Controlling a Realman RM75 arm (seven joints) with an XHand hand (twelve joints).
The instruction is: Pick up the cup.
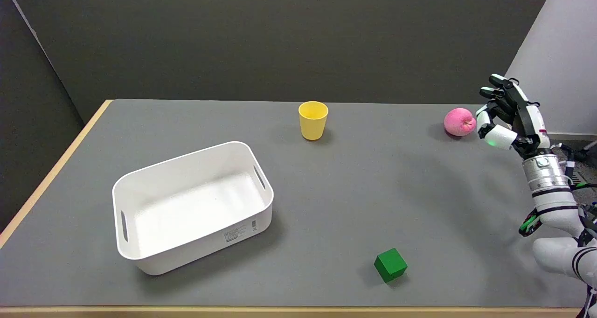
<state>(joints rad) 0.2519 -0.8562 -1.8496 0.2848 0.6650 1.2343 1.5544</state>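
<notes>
Cup position: yellow cup point(313, 120) stands upright, mouth up, near the bench point(354, 201) far edge, centre.
Robot hand: right robot hand point(508, 115) raised at the picture's right edge, fingers apart, holding nothing.
Bearing: cup lies well apart, toward picture-left of the hand.
Obstruction: pink apple point(460, 121) just beside the hand, on the cup's side.
Long axis: vertical; side grasp judged suitable.

The right arm point(562, 215) has glossy white segments, a ribbed silver wrist cuff, thin cables, and a black-and-white hand point(510, 115) with a green light.
</notes>
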